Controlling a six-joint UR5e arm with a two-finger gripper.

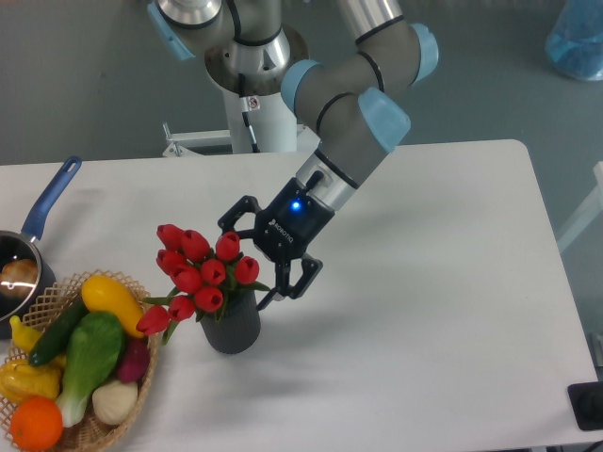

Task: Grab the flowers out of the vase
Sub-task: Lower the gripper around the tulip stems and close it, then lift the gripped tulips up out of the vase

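Item: black two-finger gripper point(255, 260) on a grey, blue-jointed arm, jaws spread wide and holding nothing. It is hanging at the 3 o'clock edge of the bunch of red tulip buds with green leaves point(198, 273), one finger showing behind the upper buds, the other reaching down beside the rim of the short dark grey ribbed vase point(232, 325).

Item: the bunch is sitting in the vase mouth, leaning toward 9 o'clock.

Handling note, as judgement: the approach is under way. Closing on the stems below the buds, not on the heads, is looking the better grip; a straight upward lift is less likely to be dragging the light vase along or tipping it.

Item: white table point(443, 311), matte, carrying everything. At 8 o'clock of the vase a wicker basket point(141, 377) of coloured vegetables is sitting close by; at 9 o'clock, a blue-handled saucepan point(42, 212).

Room: grey floor beyond the table, white arm pedestal point(264, 118) at 12 o'clock.
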